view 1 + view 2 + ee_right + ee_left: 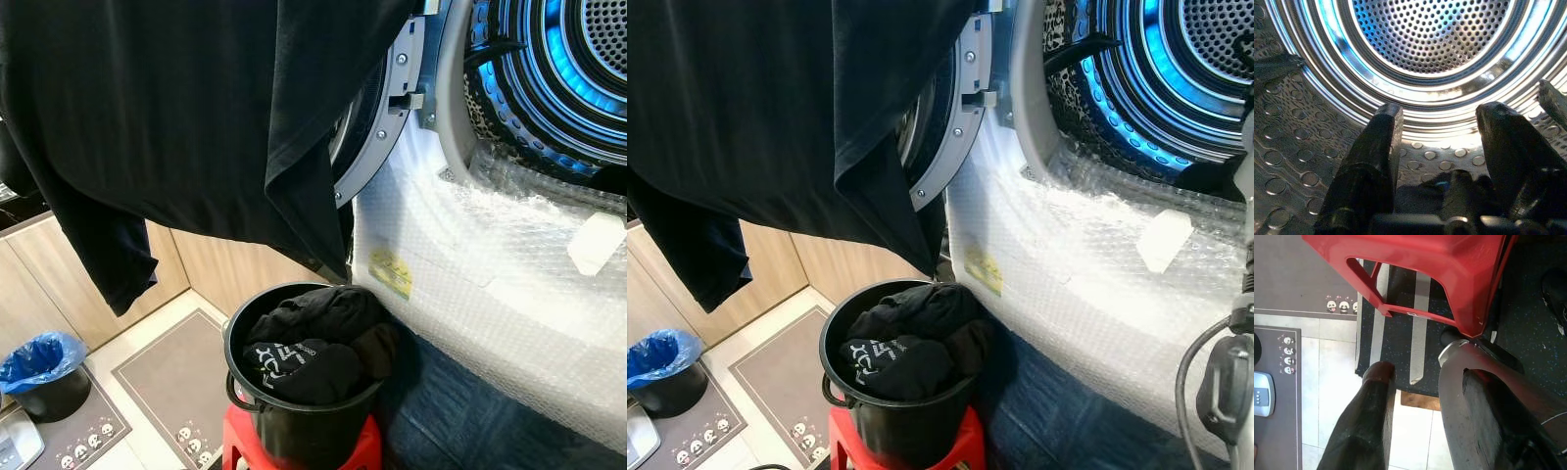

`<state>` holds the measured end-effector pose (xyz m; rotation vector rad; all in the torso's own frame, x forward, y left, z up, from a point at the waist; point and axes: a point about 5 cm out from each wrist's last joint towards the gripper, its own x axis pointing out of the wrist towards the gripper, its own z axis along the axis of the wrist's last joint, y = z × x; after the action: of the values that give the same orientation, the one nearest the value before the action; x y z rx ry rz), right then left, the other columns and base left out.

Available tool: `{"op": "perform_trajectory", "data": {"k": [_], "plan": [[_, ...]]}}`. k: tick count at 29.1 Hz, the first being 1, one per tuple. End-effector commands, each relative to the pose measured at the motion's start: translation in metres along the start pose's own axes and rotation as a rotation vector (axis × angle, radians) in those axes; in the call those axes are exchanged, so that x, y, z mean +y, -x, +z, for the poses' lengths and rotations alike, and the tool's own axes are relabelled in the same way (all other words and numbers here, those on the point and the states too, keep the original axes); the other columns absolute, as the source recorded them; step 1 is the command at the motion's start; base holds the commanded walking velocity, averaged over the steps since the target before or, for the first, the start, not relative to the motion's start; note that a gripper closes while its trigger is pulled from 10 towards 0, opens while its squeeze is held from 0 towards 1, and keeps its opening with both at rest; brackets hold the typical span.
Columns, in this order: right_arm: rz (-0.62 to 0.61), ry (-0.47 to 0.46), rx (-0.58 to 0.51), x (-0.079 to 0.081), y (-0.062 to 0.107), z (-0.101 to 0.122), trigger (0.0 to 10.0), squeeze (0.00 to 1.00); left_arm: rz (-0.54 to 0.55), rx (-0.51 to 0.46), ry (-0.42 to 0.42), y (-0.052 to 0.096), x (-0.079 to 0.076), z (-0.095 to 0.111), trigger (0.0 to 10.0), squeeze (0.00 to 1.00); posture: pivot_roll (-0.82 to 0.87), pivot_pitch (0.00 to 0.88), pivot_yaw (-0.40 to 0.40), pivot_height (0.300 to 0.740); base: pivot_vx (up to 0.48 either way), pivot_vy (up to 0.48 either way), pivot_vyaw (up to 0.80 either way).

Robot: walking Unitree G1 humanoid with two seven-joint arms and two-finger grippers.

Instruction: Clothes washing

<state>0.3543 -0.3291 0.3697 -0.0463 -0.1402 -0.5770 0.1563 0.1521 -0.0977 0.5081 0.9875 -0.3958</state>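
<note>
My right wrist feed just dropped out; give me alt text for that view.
The right gripper, its two black fingers apart with nothing between them, points into the shiny perforated steel washer drum. Blue light runs along the drum's ribbed rings, and a dark garment shows low ahead.

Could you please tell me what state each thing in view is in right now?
Washer door: swung open.
Drum: lit blue, a dark garment at the bottom.
Black bucket: on the red stool, filled with dark clothes.
Black garment: hanging above the bucket.
Left gripper: open.
Right gripper: open, inside the drum.

A black garment (176, 108) hung spread by the washer's open door. More black clothes (313, 343) lay heaped in the black bucket (294, 431) — the drum (1430, 54) stood open.
</note>
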Motion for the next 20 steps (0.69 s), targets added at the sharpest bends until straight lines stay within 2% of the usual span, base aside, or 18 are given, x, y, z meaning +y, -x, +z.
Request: {"op": "perform_trajectory", "data": {"k": [1,2,3,4,5,6,7,8,10,11,14,15,16,19,20], "plan": [[0.067,-0.060,-0.069,0.003,0.005,0.008,10.0,1.00,-0.039,0.102,-0.010,0.004,-0.008,-0.023,10.0,0.00,-0.14,0.000,0.011,0.740,0.000,0.000,0.00],[0.148,-0.123,-0.099,0.007,0.011,0.009,10.0,1.00,-0.033,0.100,-0.007,0.003,-0.006,-0.022,10.0,0.00,-0.14,0.000,0.011,0.740,0.000,0.000,0.00],[0.148,-0.123,-0.099,0.007,0.011,0.009,10.0,1.00,-0.033,0.100,-0.007,0.003,-0.006,-0.022,10.0,0.00,-0.14,0.000,0.011,0.740,0.000,0.000,0.00],[0.239,-0.225,-0.163,0.009,0.019,0.010,10.0,1.00,-0.021,0.098,0.000,0.003,-0.003,-0.020,10.0,0.00,-0.14,0.000,0.011,0.740,0.000,0.000,0.00],[0.286,-0.300,-0.187,0.009,0.024,0.005,10.0,0.75,-0.012,0.097,0.007,0.003,0.000,-0.019,10.0,0.00,-0.15,0.000,0.013,0.740,0.000,0.000,0.00],[0.286,-0.300,-0.187,0.009,0.024,0.005,10.0,0.75,-0.012,0.097,0.007,0.003,0.000,-0.019,10.0,0.00,-0.15,0.000,0.013,0.740,0.000,0.000,0.00],[0.386,-0.413,-0.191,0.011,0.030,-0.002,10.0,0.09,-0.003,0.095,0.012,0.003,0.002,-0.018,10.0,0.00,-0.15,0.000,0.016,0.740,0.000,0.000,0.00],[0.438,-0.476,-0.201,0.011,0.034,-0.005,10.0,0.00,0.003,0.094,0.014,0.003,0.004,-0.018,10.0,0.00,-0.15,0.000,0.018,0.740,0.000,0.000,0.00],[0.483,-0.530,-0.250,0.009,0.042,-0.008,10.0,0.00,0.012,0.093,0.014,0.002,0.007,-0.017,10.0,0.00,-0.16,0.000,0.028,0.740,0.000,0.000,0.00],[0.549,-0.580,-0.306,0.008,0.052,-0.010,10.0,0.00,0.020,0.087,0.007,0.002,0.010,-0.014,10.0,0.00,-0.17,0.000,0.033,0.740,0.000,0.000,0.00],[0.604,-0.603,-0.341,0.009,0.061,-0.011,10.0,0.00,0.026,0.083,0.000,0.002,0.012,-0.013,10.0,0.00,-0.17,0.000,0.041,0.740,0.000,0.000,0.00],[0.677,-0.637,-0.397,0.010,0.074,-0.011,10.0,0.00,0.036,0.076,-0.007,0.001,0.015,-0.009,10.0,0.00,-0.17,0.000,0.047,0.740,0.000,0.000,0.00],[0.677,-0.637,-0.397,0.010,0.074,-0.011,10.0,0.00,0.036,0.076,-0.007,0.001,0.015,-0.009,10.0,0.00,-0.17,0.000,0.047,0.740,0.000,0.000,0.00],[0.778,-0.718,-0.427,0.012,0.088,-0.014,10.0,0.00,0.053,0.064,-0.010,0.000,0.020,-0.004,10.0,0.00,-0.17,0.000,0.054,0.740,0.000,0.000,0.00],[0.849,-0.760,-0.446,0.013,0.096,-0.017,10.0,0.00,0.062,0.055,-0.013,-0.001,0.024,0.000,10.0,0.00,-0.17,0.000,0.056,0.740,0.000,0.000,0.00]]}}
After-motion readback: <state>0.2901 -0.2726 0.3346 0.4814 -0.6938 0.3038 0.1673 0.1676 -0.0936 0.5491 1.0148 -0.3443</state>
